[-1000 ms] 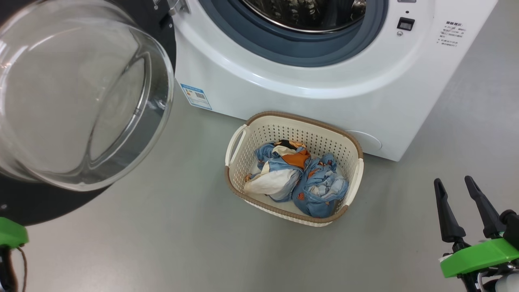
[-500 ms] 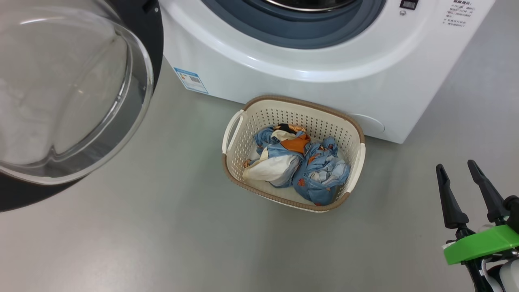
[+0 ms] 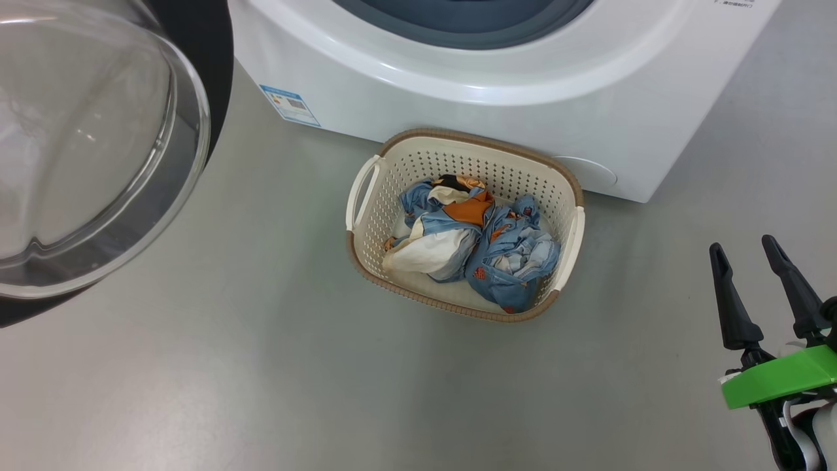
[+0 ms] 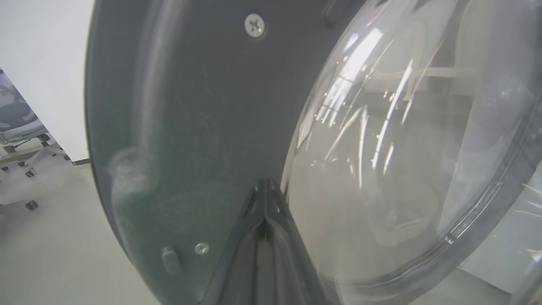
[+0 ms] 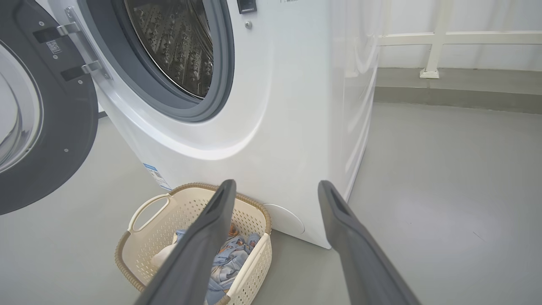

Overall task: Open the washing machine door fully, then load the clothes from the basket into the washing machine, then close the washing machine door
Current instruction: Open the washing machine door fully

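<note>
On the grey floor, tight against the front of the washing machine: the basket, cream with a brown rim. Contents: the clothes, crumpled light blue fabric with orange, white and black patches, heaped across its middle and right side.

Swung open at the machine's left: the washing machine door, glass bowl bulging toward the head camera, black rim behind it.

By view:
- Head view: basket from above, both handles and the whole heap.
- Right wrist view: steel perforated drum, grey-blue seal, two metal hinge brackets, white railing beyond the machine.
- Left wrist view: the door's dark inner face close up, with a cross-head screw; an office chair at the far left.

Writing: blue label sticker low on the machine's front, print too small to read; square code label on the door by the upper hinge, unreadable.

Grippers:
- left gripper: jaws clenched together on nothing, tips right up at the door's inner face beside the glass bowl's edge; contact cannot be told.
- right gripper: jaws spread wide, empty, above the floor well to the right of the basket.
</note>
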Robot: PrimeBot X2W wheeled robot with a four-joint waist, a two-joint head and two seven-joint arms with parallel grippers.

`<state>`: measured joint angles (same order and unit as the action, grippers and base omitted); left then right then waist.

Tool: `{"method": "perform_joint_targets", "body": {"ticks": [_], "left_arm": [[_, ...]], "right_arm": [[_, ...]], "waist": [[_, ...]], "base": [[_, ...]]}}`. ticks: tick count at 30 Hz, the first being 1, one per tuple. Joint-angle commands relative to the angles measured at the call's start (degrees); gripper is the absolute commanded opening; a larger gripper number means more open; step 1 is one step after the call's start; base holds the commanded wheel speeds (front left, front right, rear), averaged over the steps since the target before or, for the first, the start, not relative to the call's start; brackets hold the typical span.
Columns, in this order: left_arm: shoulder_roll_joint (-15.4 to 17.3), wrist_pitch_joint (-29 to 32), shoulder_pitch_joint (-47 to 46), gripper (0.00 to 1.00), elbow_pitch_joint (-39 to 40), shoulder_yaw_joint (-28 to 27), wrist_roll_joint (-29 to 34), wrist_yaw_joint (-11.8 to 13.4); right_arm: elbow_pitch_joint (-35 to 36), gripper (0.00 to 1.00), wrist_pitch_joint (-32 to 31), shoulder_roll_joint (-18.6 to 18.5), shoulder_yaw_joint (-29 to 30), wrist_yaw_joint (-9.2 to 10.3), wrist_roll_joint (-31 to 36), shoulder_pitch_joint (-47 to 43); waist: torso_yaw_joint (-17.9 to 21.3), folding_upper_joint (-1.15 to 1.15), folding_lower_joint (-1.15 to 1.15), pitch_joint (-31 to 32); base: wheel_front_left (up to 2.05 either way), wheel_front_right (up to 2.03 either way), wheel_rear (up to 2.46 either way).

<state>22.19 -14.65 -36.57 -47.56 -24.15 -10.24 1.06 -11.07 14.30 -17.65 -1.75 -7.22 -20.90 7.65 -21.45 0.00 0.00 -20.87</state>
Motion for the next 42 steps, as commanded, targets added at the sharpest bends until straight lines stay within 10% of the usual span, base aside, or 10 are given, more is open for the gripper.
{"method": "perform_joint_targets", "body": {"ticks": [1, 17, 27, 42], "left_arm": [[4.05, -0.35, -1.02, 0.0, 0.83, -1.84, 0.91, -0.09], [0.54, -0.35, 7.18, 0.0, 6.47, -3.15, 3.51, -3.63], [-3.22, -0.35, 14.45, 0.98, 13.85, -5.06, 3.1, -7.3], [-8.35, -0.35, 22.12, 1.0, 24.63, 3.77, -2.14, -8.53]], "right_arm": [[1.21, 1.0, 0.7, -0.47, -1.09, -0.26, 0.95, 0.32], [-0.07, 1.0, 0.7, 2.62, -1.52, -0.26, 0.47, -1.72], [-0.3, 1.0, 0.7, 3.71, -1.37, -0.26, -0.05, -4.71], [0.44, 1.0, 0.7, 5.05, -0.49, -0.26, -0.25, -7.23]], "waist": [[-0.06, 0.0, 0.0, 0.42], [-0.51, 0.0, 0.0, 8.01], [-0.2, 0.0, 0.0, 13.58], [3.08, 0.0, 0.0, 16.69]], "base": [[0.0, 0.0, 0.0], [0.0, 0.0, 0.0], [0.0, 0.0, 0.0], [0.0, 0.0, 0.0]]}}
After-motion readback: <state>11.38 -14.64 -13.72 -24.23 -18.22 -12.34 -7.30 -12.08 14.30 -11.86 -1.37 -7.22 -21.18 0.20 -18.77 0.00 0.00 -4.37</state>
